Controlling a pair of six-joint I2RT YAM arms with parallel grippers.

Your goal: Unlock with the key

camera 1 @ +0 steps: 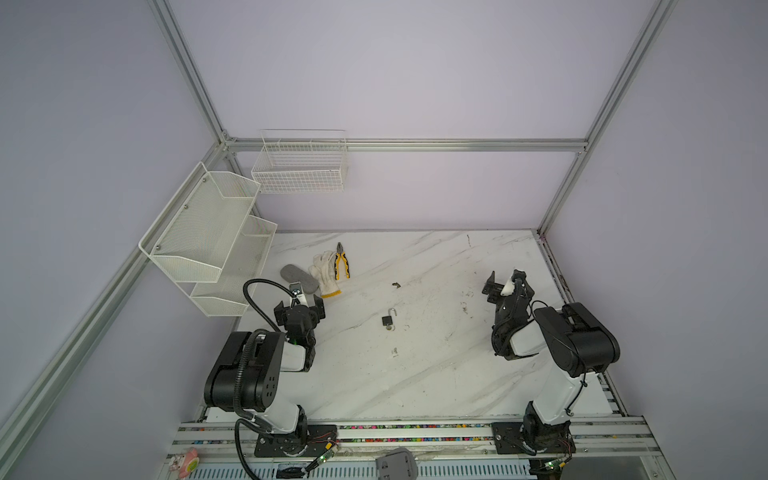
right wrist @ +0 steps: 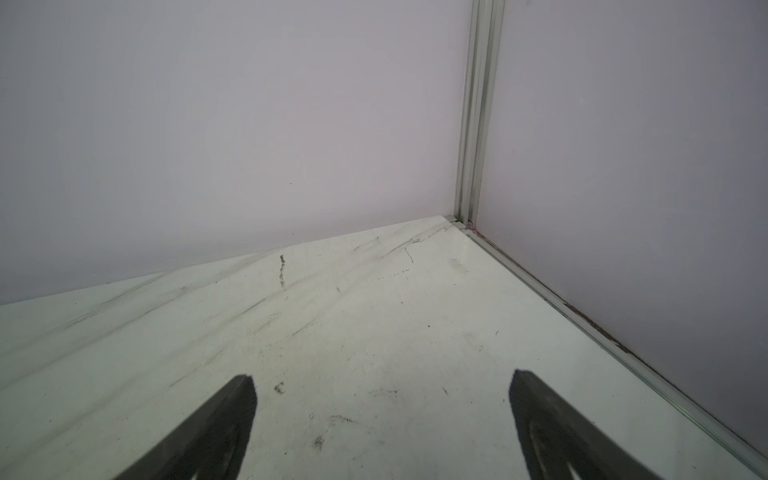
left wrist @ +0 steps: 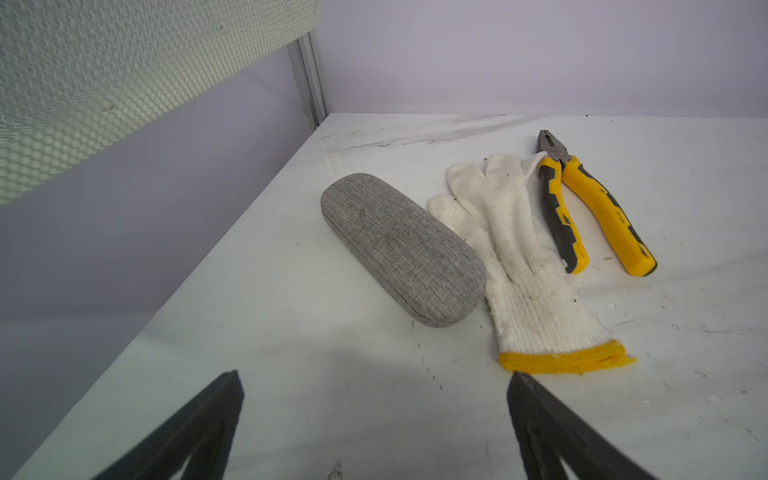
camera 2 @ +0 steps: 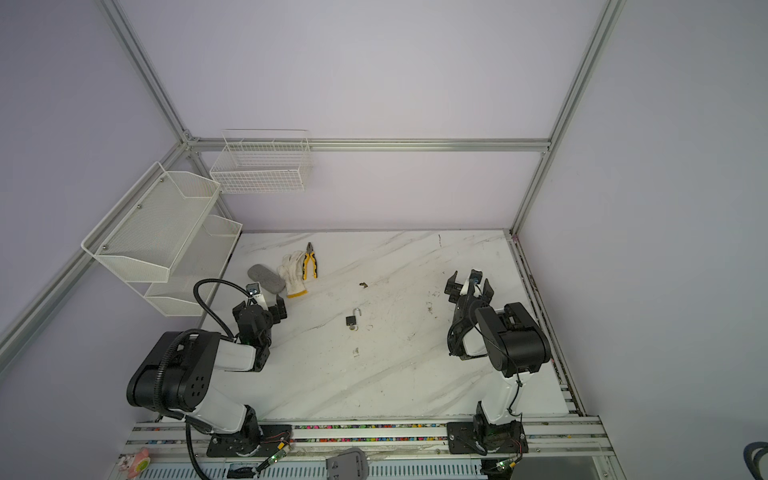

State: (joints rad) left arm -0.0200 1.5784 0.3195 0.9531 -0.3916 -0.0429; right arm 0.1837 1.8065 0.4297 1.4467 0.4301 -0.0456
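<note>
Key point(camera 1: 390, 328) at the padlock's point(camera 1: 387, 320) six o'clock — tiny, stiff, slippery; pinch its head. Left gripper point(left wrist: 374, 419) and right gripper point(right wrist: 384, 419) gape wide, empty.

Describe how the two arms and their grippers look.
Both arms are white shells with bulky black joints on black base plates. The left arm carries a ribbed black hose; the right arm has thin black cables. Each gripper has dark tapered fingers.

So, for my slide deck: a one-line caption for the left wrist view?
Open left gripper above the marble table, facing a grey case, white glove and yellow pliers.
</note>
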